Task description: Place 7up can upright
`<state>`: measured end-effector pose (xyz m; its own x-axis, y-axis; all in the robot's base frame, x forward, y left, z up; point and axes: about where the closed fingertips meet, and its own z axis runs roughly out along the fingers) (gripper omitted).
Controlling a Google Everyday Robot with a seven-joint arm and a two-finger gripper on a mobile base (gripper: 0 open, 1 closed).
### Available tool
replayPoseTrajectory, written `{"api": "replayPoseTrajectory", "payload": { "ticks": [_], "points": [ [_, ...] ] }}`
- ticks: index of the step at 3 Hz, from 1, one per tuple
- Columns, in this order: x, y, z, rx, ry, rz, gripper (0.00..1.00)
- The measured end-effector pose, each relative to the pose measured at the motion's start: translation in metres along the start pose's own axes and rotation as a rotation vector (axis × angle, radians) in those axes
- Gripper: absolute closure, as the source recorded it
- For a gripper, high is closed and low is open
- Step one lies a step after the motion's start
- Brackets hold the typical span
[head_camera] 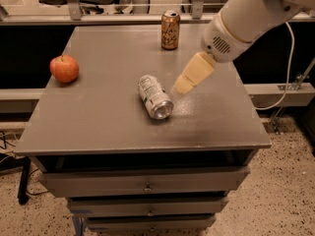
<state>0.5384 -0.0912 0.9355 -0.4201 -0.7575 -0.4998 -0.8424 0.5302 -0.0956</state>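
The 7up can [154,97] lies on its side near the middle of the grey cabinet top [98,122], its shiny silver end facing the front right. My gripper [184,85] hangs from the white arm that reaches in from the upper right. Its cream tip is just to the right of the can, a little above the surface and apart from the can. It holds nothing that I can see.
A copper-brown can [170,30] stands upright at the back of the cabinet top. A red apple [64,68] sits near the left edge. Drawers are below the top. A railing and chairs stand behind; cables hang at the right.
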Motion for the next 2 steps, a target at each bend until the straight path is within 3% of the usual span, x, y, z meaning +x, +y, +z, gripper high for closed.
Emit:
{"api": "replayPoseTrajectory", "payload": {
  "ticks": [1, 2],
  "points": [
    [-0.031, 0.003, 0.013, -0.011, -0.014, 0.130, 0.00],
    [-0.056, 0.016, 0.037, -0.013, 0.016, 0.217, 0.00]
  ]
}}
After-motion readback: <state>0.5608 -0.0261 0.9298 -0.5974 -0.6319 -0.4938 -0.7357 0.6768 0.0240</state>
